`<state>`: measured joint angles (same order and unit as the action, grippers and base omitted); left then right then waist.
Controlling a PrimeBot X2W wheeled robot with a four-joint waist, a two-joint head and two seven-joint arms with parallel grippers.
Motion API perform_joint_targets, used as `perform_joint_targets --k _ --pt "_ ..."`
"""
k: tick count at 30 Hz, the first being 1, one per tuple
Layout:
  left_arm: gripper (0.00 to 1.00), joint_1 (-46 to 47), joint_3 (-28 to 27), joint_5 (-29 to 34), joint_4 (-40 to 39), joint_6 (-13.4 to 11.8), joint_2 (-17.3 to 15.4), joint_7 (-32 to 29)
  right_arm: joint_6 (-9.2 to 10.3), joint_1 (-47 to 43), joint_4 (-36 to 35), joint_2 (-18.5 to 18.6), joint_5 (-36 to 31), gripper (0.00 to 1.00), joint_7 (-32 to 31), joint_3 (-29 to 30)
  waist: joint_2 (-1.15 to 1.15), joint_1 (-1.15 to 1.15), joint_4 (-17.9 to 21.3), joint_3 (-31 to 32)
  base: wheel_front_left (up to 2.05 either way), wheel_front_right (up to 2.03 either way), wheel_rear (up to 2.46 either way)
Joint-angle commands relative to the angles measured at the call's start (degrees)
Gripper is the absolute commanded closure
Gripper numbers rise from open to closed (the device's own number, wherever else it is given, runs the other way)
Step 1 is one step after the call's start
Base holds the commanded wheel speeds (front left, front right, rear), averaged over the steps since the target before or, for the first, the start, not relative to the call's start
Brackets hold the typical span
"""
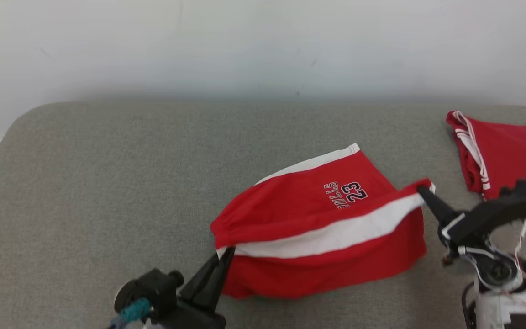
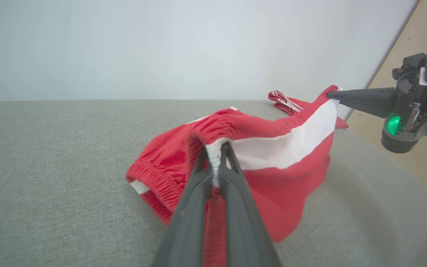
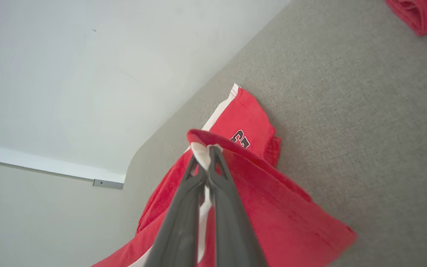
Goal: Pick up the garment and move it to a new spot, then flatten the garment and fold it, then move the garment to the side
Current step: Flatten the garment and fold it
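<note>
Now | I'm pinching the garment [image 1: 308, 205] with left end effector [image 1: 228, 251] and right end effector [image 1: 421, 190], both clamped tight | flattening, folding, side-move pending, I reckon.

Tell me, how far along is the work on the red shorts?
Done: the red shorts are gripped. In hand: the left end effector and right end effector, shut, hold both ends of the white stripe above the grey padded surface. Left: flattening, folding, moving aside; the cloth's far half lies fairly flat, its near edge raised.

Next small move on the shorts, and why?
Probably carry the left gripper and right gripper forward to the far white stripe, folding the shorts in half: each is shut on an end of the near stripe, raised off the cushion.
</note>
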<state>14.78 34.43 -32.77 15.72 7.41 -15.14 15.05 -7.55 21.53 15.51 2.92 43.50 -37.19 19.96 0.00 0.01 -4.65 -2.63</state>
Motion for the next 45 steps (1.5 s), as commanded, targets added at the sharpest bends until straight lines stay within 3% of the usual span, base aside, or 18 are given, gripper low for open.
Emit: perform_joint_targets --k 1,14,28,29,30,31,38,45 --pt "1.0 1.1 -0.1 -0.7 0.3 0.0 0.1 0.2 0.12 1.0 0.5 -0.1 -0.5 1.0 0.4 -0.1 0.0 -0.01 -1.0 -1.4 0.0 0.0 0.0" --pt "1.0 15.4 -1.7 -0.9 9.6 0.0 3.7 0.2 0.12 26.6 22.7 0.1 -16.3 1.0 6.5 3.6 0.0 -0.01 -3.7 -10.0 0.0 0.0 0.0" --pt "1.0 21.3 -2.4 0.7 17.4 0.1 7.6 0.2 0.12 38.5 39.1 2.9 -25.4 1.0 14.5 -0.2 0.0 -0.01 -4.9 -15.1 0.0 0.0 0.0" --pt "0.86 21.2 -2.5 0.8 17.7 0.1 7.7 0.2 0.12 38.8 39.7 3.1 -25.5 0.7 15.2 -0.6 0.0 -0.01 -4.9 -15.0 0.0 0.0 0.0" --pt "0.51 21.1 -2.5 0.9 17.8 0.1 7.8 0.2 0.12 39.0 40.3 3.2 -25.3 0.4 15.7 -0.9 0.0 -0.01 -4.8 -14.8 0.0 0.0 0.0" --pt "0.0 20.9 -2.5 1.0 17.8 0.1 7.8 0.2 0.12 39.0 41.0 3.4 -24.9 0.0 16.1 -1.1 0.0 -0.01 -4.8 -14.5 0.0 0.0 0.0" --pt "0.0 16.7 -5.5 3.7 16.1 0.1 7.1 0.2 0.12 36.6 43.4 4.6 -21.6 0.0 17.6 -4.0 0.0 -0.01 -4.0 -10.8 0.0 0.0 0.0" --pt "0.0 11.3 -10.5 7.2 12.7 -0.1 6.4 0.2 0.12 31.9 40.4 6.9 -16.9 0.0 18.5 -8.7 0.0 -0.01 -3.6 -7.9 0.0 0.0 0.0"
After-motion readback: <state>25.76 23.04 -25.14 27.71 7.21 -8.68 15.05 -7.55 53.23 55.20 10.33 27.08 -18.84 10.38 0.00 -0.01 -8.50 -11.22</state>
